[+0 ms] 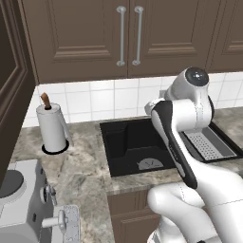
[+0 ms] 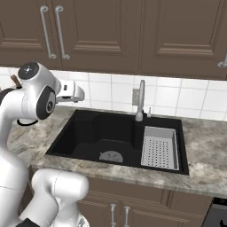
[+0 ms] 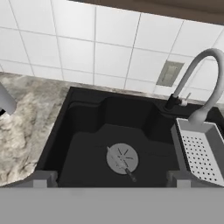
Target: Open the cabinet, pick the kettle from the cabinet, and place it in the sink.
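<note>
Both base views looked forward and down from behind the arm, sharing the sink [image 1: 130, 142] [image 2: 102, 137]. The hand view sat close above the sink [image 3: 87, 144], facing the tiled wall [image 3: 87, 48].

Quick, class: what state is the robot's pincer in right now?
Pincer: open, holding nothing, above the sink.
</note>
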